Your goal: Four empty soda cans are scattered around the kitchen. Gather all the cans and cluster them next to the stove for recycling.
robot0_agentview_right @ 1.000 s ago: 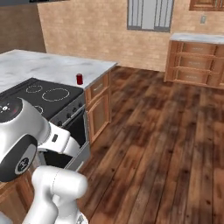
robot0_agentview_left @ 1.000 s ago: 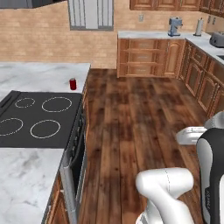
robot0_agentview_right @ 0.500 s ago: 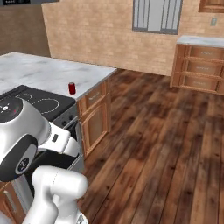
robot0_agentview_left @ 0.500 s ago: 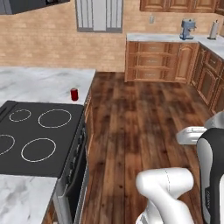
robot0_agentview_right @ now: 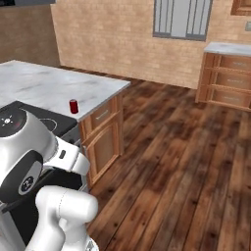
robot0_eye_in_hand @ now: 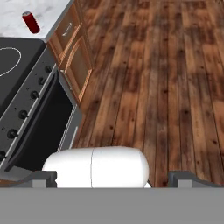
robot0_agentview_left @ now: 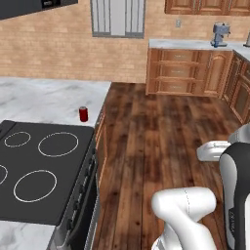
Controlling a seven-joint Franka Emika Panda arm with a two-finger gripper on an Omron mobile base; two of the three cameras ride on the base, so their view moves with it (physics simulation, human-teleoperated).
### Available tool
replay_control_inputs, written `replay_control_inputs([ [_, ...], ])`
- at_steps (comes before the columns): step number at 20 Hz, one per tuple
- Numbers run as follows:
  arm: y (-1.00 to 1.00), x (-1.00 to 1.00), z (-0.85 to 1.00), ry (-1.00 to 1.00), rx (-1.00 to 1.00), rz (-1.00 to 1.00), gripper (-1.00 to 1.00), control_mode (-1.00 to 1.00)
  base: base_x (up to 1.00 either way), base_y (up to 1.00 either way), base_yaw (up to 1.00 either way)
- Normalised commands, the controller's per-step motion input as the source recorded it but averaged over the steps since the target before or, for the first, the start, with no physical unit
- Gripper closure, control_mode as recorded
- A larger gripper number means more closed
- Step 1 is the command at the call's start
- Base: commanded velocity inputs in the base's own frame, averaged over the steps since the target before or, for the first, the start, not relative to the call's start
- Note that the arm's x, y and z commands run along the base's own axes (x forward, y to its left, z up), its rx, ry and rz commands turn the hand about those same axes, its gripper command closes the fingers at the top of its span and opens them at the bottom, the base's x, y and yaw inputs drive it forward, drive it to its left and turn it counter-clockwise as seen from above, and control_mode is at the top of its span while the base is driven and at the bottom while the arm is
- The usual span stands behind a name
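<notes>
Well, red can (robot0_agentview_left: pixel 83 114) upright by stove (robot0_agentview_left: pixel 44 172), label unreadable

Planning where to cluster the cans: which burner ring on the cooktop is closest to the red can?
The large far-right ring, at the cooktop's back corner; the red can stands on the marble counter just beyond it. The other rings sit farther off.

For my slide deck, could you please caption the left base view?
One red soda can stands on the marble counter just beyond the stove.

Base views look forward-down from behind arm, left and right; hand view looks down near floor. All share stove (robot0_agentview_left: pixel 44 176) (robot0_agentview_right: pixel 54 120) (robot0_eye_in_hand: pixel 17 74), red can (robot0_agentview_left: pixel 83 114) (robot0_agentview_right: pixel 73 106) (robot0_eye_in_hand: pixel 30 22).
</notes>
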Motion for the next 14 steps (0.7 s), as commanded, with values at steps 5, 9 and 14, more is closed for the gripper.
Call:
replay_control_inputs([
  [5,0.0,0.0,0.0,0.0,0.0,0.0,-1.0,1.0,0.17,-0.05,0.03],
  [9,0.0,0.0,0.0,0.0,0.0,0.0,-1.0,1.0,0.0,0.08,0.0],
  [14,0.0,0.0,0.0,0.0,0.0,0.0,-1.0,1.0,0.01,0.04,0.01],
])
